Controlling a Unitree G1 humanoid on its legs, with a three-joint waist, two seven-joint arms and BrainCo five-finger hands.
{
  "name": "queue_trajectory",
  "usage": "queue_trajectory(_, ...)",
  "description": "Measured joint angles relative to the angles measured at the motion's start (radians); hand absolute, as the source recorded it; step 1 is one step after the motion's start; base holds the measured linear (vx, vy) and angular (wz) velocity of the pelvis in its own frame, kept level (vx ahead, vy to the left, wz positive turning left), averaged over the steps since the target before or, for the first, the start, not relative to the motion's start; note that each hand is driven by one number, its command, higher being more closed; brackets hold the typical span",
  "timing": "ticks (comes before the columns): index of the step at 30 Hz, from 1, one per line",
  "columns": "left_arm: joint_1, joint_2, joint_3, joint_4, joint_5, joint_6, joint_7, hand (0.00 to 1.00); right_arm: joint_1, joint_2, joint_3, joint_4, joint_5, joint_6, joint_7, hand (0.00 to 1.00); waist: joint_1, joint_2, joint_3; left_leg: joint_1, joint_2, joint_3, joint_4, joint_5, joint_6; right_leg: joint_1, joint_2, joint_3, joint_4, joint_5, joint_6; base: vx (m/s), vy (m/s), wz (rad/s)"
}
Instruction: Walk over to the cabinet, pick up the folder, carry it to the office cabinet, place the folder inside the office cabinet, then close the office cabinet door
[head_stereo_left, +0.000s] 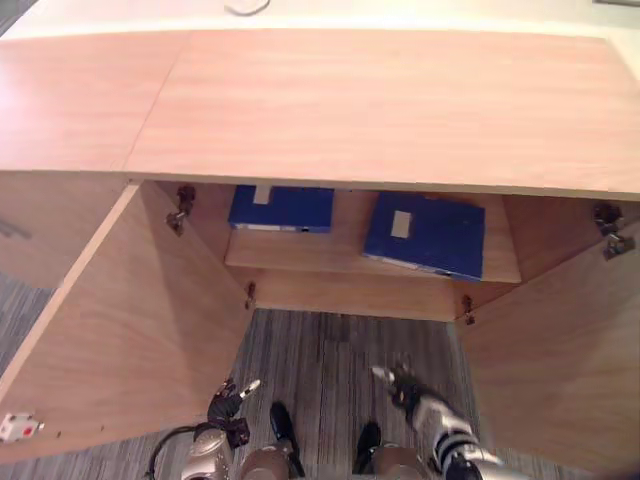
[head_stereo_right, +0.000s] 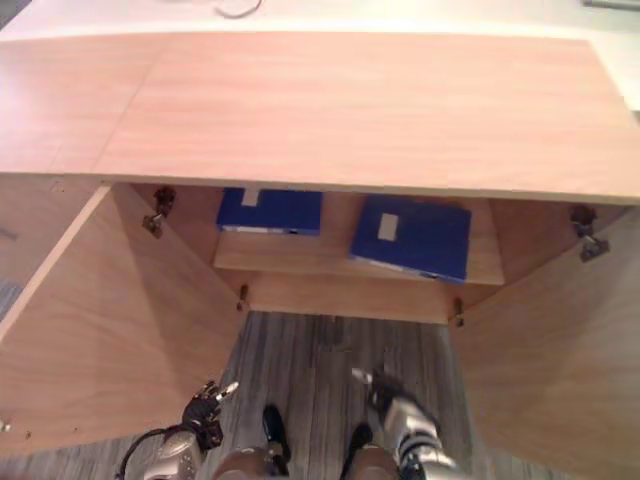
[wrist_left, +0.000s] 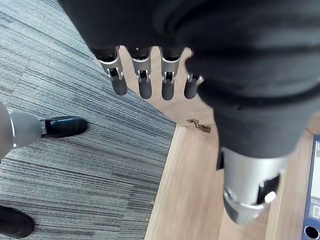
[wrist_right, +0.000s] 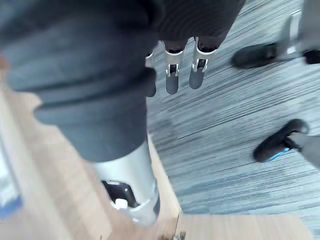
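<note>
I am looking down on the pale wood top (head_stereo_left: 350, 100) of the office cabinet. It fills the upper half of both eye views, with a seam running slantwise at its left. Beyond its far edge, at the top of the frame, a thin white cable (head_stereo_left: 246, 8) loops on a lighter surface. Below the top, the left door (head_stereo_left: 130, 330) and the right door (head_stereo_left: 560, 370) both stand swung open toward me, with metal hinges (head_stereo_left: 181, 208) at their upper inner corners. Grey striped carpet (head_stereo_left: 330, 360) runs between the doors down to the bottom of the frame.

On the shelf (head_stereo_left: 350, 260) inside lie two folders. The left blue folder (head_stereo_left: 281, 209) sits square under the front edge of the top. The right blue folder (head_stereo_left: 425, 234) lies turned at an angle, well apart from the first. Each has a small pale label.

My left hand (head_stereo_left: 228, 402) hangs at the lower left of the frame over the carpet, and my right hand (head_stereo_left: 405, 388) at the lower centre-right. Both are low and clear of the shelf.

From the head they are small, but the wrist views bring them close. The left fingers (wrist_left: 145, 82) are straight in a row with nothing in them, and past them are the wood floor of the cabinet, a hinge and a blue folder edge (wrist_left: 314, 200). The right fingers (wrist_right: 172, 75) are likewise straight and empty over the carpet.
</note>
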Motion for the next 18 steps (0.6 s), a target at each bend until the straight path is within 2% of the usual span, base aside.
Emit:
queue_trajectory(4,-0.005,0.01,0.001,0.054,0.034,0.0,0.005,0.0,0.088,0.026,-0.172,0.044,0.074,-0.045,-0.024,0.0,-0.018,-0.032,-0.026,0.035,-0.01,0.009,-0.001,-0.006,-0.008,0.044,0.002,0.026,-0.063,0.034,0.004,0.0,0.006,-0.21)
queue_trajectory(6,-0.005,0.009,0.0,0.082,0.041,0.0,0.009,0.0,0.107,0.031,-0.261,0.056,0.075,-0.056,-0.035,0.0,-0.028,-0.036,-0.03,0.062,-0.013,0.012,-0.002,-0.011,-0.005,0.069,0.002,0.031,-0.082,0.044,0.006,-0.06,0.009,-0.11)
queue_trajectory(7,0.003,0.005,-0.001,0.091,0.049,0.0,0.009,0.0,0.13,0.034,-0.314,0.056,0.071,-0.058,-0.04,0.0,-0.029,-0.033,-0.041,0.073,-0.013,0.014,-0.003,-0.02,0.008,0.079,0.005,0.038,-0.091,0.047,0.005,-0.07,0.016,-0.13)
queue_trajectory(9,0.013,0.005,-0.002,0.107,0.066,0.0,0.009,0.0,0.163,0.034,-0.358,0.056,0.07,-0.056,-0.045,0.0,-0.03,-0.032,-0.052,0.082,-0.013,0.021,-0.006,-0.024,0.012,0.085,0.007,0.046,-0.101,0.053,0.004,-0.08,0.013,-0.16)
queue_trajectory(14,0.042,0.009,-0.017,0.149,0.102,0.001,0.005,0.0,0.245,0.035,-0.383,0.055,0.067,-0.049,-0.051,0.0,-0.035,-0.032,-0.067,0.106,-0.014,0.059,-0.007,-0.034,0.024,0.085,0.009,0.089,-0.102,0.064,0.003,-0.04,0.01,-0.23)
queue_trajectory(18,0.045,0.008,-0.021,0.17,0.13,0.0,-0.001,0.0,0.247,0.031,-0.344,0.052,0.066,-0.049,-0.051,0.0,-0.044,-0.032,-0.066,0.127,-0.017,0.095,-0.007,-0.043,0.024,0.072,0.005,0.127,-0.075,0.064,0.003,-0.03,0.015,-0.27)
